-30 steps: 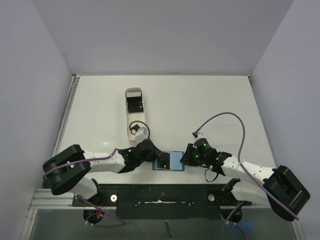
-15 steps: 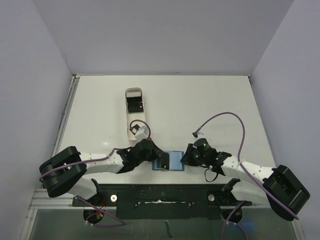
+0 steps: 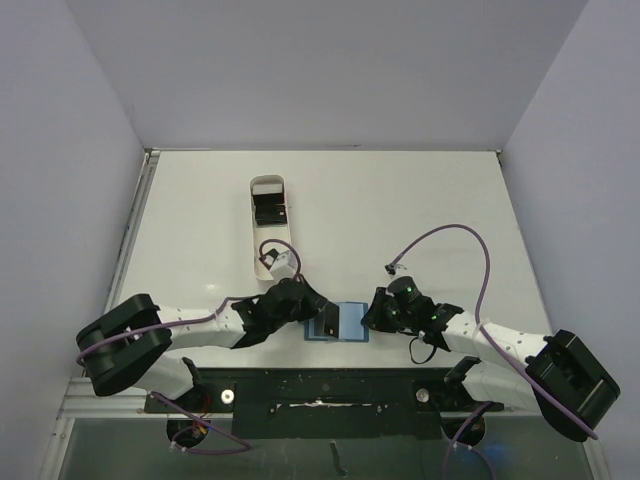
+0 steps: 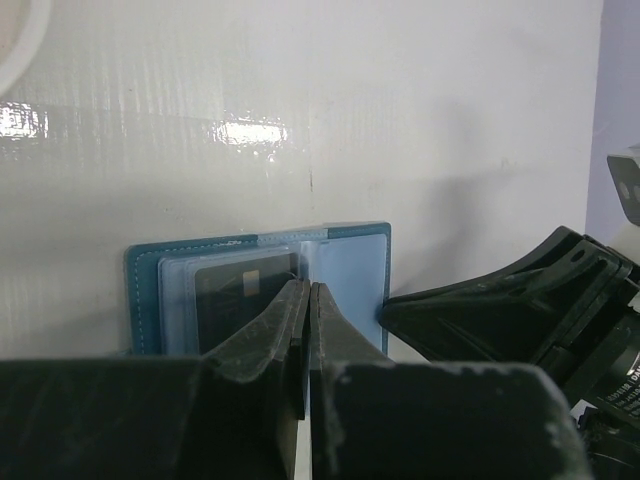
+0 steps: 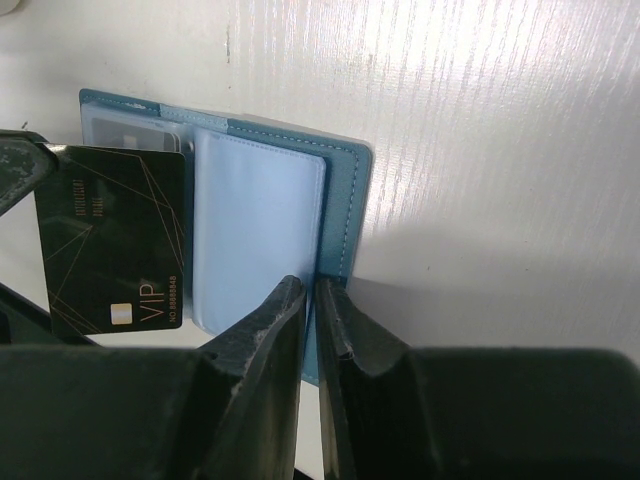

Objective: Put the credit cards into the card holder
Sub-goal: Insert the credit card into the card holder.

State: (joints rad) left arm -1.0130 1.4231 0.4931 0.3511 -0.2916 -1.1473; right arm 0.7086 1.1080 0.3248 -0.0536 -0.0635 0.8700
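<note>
Step, I judge: sliding one credit card [image 5: 110, 240] into the left sleeve of the card holder [image 5: 262, 235], open at the bench [image 5: 480, 150] near edge | left fingers [image 4: 270, 330] together at card | right fingers [image 5: 262, 330] together, apparently pressing right panel | next: short straight push, holder pinned.

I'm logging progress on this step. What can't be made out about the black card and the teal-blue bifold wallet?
Left wrist: the left gripper hides the thin black card's near end, so its depth in the teal-blue bifold wallet is unclear.
Right wrist: the right gripper covers the wallet's near edge.
Top external: how many cards lie in the long white tray is too small to count.
</note>
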